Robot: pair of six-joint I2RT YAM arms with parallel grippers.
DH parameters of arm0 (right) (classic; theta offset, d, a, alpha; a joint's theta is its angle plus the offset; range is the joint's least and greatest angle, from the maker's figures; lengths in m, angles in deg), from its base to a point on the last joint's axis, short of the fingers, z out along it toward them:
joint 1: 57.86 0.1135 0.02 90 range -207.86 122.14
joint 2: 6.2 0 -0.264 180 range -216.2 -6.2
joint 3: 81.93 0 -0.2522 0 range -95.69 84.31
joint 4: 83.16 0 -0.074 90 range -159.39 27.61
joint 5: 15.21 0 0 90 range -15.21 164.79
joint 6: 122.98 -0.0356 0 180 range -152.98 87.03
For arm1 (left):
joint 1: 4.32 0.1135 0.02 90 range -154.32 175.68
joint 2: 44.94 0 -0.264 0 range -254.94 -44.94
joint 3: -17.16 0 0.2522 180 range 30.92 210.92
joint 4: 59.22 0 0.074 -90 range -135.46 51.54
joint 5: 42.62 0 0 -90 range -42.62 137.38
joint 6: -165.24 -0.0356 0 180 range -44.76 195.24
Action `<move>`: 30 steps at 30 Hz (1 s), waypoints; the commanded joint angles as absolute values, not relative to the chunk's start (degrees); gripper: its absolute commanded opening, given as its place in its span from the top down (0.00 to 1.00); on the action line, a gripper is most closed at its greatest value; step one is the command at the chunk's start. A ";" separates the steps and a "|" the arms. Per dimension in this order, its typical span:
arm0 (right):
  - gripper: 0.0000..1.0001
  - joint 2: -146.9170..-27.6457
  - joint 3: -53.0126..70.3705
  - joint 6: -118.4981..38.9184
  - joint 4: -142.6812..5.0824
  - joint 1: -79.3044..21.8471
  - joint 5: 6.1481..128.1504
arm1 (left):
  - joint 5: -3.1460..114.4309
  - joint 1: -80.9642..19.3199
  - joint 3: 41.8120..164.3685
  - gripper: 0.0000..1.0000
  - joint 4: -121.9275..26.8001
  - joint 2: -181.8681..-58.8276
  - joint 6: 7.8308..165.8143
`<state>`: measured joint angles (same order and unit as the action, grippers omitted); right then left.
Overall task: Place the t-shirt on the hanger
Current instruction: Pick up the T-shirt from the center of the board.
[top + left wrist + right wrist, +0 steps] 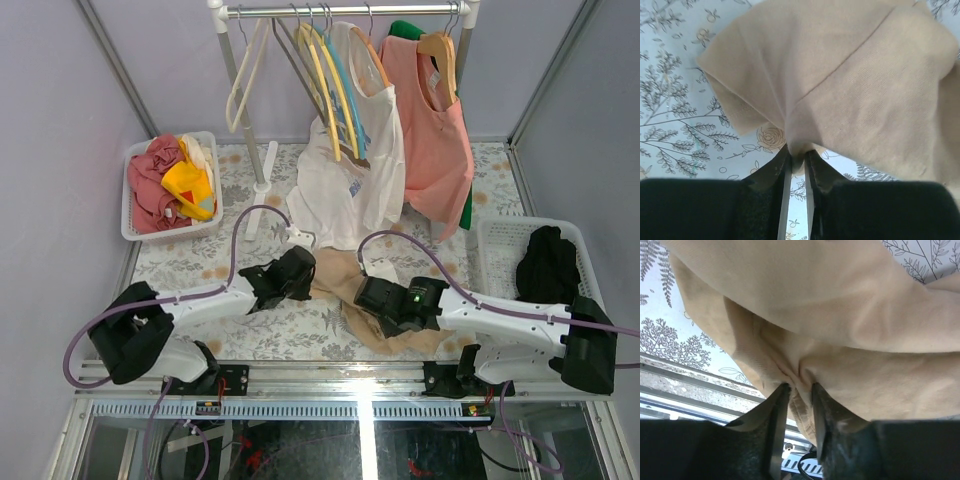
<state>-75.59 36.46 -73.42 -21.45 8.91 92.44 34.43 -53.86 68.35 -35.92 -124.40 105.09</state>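
The left gripper (pixel 797 151) is pressed nearly together, pinching a fold of the one tan t-shirt (pixel 338 282), which lies crumpled on the table (pixel 200 262) between the two arms. The right gripper (pixel 800 386), slightly wider, nips another fold. One light-blue hanger (pixel 345 90) hangs on the rail (pixel 340 10).

From above, both arms cover much of the t-shirt (pixel 340 283), and in the wrist views its cloth runs off the edges. The hanger (pixel 345 90) is a thin blue sliver among the yellow hangers (pixel 322 85); I can't make out its lower bar. Nor can I identify the dark bundle (pixel 545 262) in the basket (pixel 492 235).
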 commanded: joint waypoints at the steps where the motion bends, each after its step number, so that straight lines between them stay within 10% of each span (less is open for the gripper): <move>1: 0.74 -74.61 34.34 -73.84 -20.58 9.29 97.10 | 30.83 -53.03 72.15 0.88 -33.17 -121.36 103.73; 12: 1.00 -64.59 26.75 -73.60 -16.19 9.30 104.69 | 26.54 -52.89 79.91 0.89 -21.51 -104.64 105.81; 30: 1.00 -45.50 16.09 -66.55 -29.53 9.30 91.36 | 35.96 -52.93 108.62 0.83 -1.10 -96.50 102.49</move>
<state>-43.43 19.61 -69.01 -25.15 8.91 92.20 30.21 -53.34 105.79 -7.37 -94.37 104.87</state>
